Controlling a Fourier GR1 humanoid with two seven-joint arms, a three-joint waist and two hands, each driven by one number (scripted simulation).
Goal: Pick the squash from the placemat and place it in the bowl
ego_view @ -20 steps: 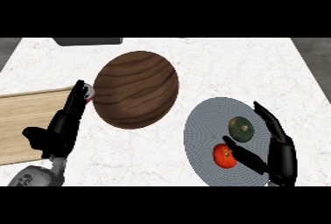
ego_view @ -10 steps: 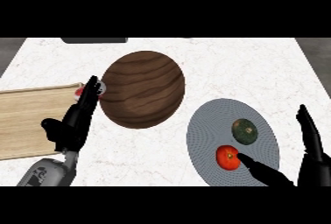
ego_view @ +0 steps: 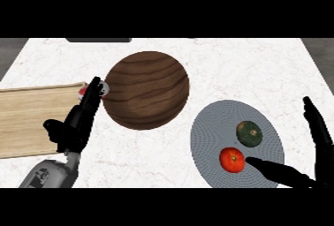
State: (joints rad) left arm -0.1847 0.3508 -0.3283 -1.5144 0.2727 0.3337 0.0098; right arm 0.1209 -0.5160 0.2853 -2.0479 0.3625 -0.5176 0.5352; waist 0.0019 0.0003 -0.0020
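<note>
Resting on the round grey placemat (ego_view: 215,132) at the right of the white marbled tabletop (ego_view: 248,66), the dark green squash (ego_view: 249,133) sits toward the mat's right half. A red tomato (ego_view: 231,160) lies just below and left of it on the same mat, close to the squash but apart from it.

Right hand (ego_view: 320,145): at the view's right edge, spread wide around the mat's right side. One straight finger rises along the edge beside the squash; the thumb (ego_view: 277,172) stretches leftward across the lower mat, its tip just beside the tomato. It holds nothing and does not touch the squash.

Brown wooden bowl (ego_view: 146,90): left of the placemat, near the middle of the tabletop, well apart from the squash, with bare marble between bowl and mat.

Left hand (ego_view: 75,128): at the left, fingers extended upward along the bowl's left rim, holding nothing. Its fingertips partly cover a small red-and-white object (ego_view: 83,91); what it is cannot be told.

Light wooden cutting board (ego_view: 29,119): at the left edge, partly under the left hand.

A dark object (ego_view: 98,39) is cut off at the tabletop's far edge. Grey surroundings show beyond the tabletop's far corners.
</note>
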